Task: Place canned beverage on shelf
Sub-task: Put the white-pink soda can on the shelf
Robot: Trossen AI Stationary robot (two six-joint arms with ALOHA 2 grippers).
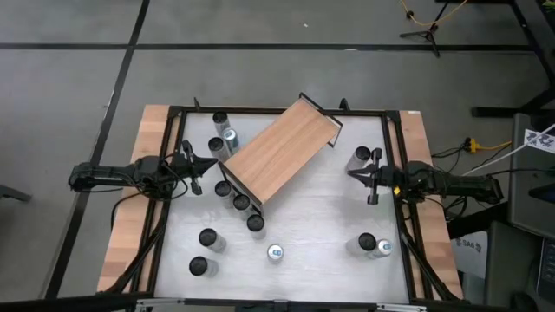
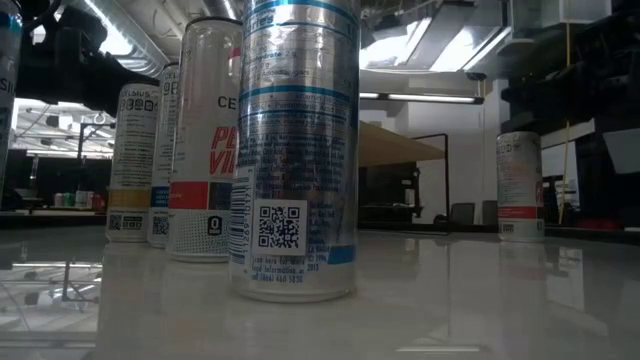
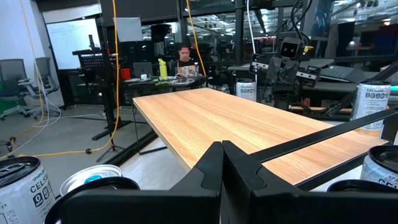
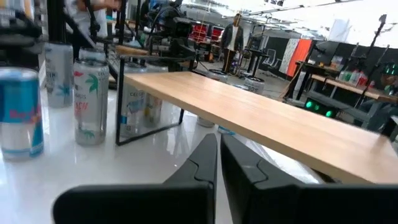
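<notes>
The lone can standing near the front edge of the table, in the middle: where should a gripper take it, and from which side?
Judging by its pose, grip the can across its round side wall, about mid-height. It stands upright, tall and narrow, with bare table all around, so fingers could close on opposite sides. Either arm could come in level from its own side; both grippers are shut and would need to open first.

A white desk (image 1: 321, 217) edged with light wooden strips is seen from above. On it a shelf (image 1: 282, 149), a long light-brown board with thin black frame ends, is set at a slant. Cans are stood upright on the desk around it: three near the far-left corner (image 1: 222, 130), a row of three along the shelf's near-left end (image 1: 239, 202), two at the near left (image 1: 203, 252), one at the near middle (image 1: 276, 252), two at the near right (image 1: 374, 245), and one at the right (image 1: 362, 157).
</notes>
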